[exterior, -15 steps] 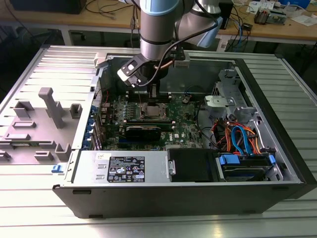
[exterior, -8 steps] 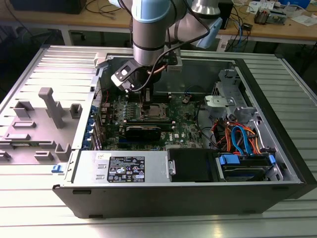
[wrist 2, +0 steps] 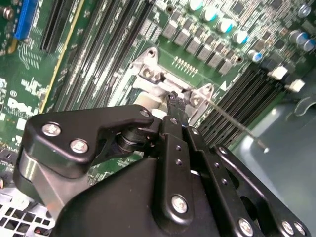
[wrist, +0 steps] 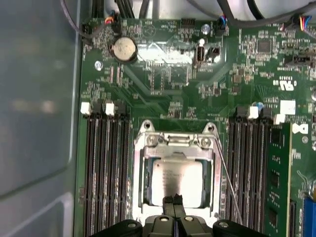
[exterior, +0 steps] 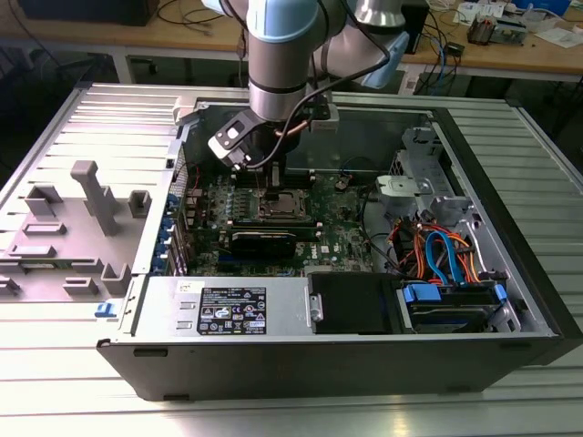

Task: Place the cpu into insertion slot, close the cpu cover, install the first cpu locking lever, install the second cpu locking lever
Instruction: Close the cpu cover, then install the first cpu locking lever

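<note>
The one cpu (wrist: 177,181) lies flat in its socket on the green motherboard (wrist: 168,94), silver top up; it is square, with no long axis. One cpu cover (wrist: 174,142) seems folded down around it. One thin locking lever (wrist: 229,180) slants alongside. The pincer (wrist: 173,199) is closed, tips together at the cpu's edge. The open computer case (exterior: 319,369) lies on a ribbed metal bench (exterior: 547,401).

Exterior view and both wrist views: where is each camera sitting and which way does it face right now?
Exterior view: off the arm, high outside the computer case, looking down into it; arm and gripper show.
First wrist view: on the arm, looking straight down on the cpu; fingertips show.
Second wrist view: on the arm, looking slantwise along the gripper's body at the motherboard.
Shared: both wrist views show the gripper over the cpu cover.
</note>
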You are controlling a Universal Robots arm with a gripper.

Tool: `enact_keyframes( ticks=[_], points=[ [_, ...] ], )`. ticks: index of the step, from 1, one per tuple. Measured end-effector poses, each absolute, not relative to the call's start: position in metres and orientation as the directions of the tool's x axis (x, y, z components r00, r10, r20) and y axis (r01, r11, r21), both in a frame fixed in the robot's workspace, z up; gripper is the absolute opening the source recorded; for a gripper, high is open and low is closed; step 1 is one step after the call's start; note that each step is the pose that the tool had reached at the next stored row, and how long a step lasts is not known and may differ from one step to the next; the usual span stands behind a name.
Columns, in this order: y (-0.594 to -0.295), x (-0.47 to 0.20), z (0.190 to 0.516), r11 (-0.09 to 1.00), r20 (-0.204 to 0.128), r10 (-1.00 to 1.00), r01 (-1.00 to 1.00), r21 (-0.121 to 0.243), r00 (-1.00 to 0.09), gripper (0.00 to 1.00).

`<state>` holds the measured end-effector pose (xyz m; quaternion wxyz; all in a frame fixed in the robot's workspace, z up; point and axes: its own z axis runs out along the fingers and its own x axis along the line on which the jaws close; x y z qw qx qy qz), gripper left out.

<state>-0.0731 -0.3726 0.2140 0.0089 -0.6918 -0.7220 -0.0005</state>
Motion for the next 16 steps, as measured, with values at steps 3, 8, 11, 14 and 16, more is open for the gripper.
enact_keyframes(
  ticks=[3, 8, 11, 14, 16],
  points=[
    [-0.3724, -0.0655, 0.2139, 0.043, 0.014, 0.999, 0.999, -0.013, -0.043, 0.11],
    [-0.3724, -0.0625, 0.214, 0.043, 0.014, 0.999, 0.999, -0.013, -0.043, 0.11],
    [-0.3724, -0.062, 0.2139, 0.043, 0.014, 0.999, 0.999, -0.013, -0.043, 0.11],
    [-0.3724, -0.0619, 0.2139, 0.043, 0.014, 0.999, 0.999, -0.013, -0.043, 0.11],
    [-0.3724, -0.0619, 0.2139, 0.043, 0.014, 0.999, 0.999, -0.013, -0.043, 0.11]
  ],
)
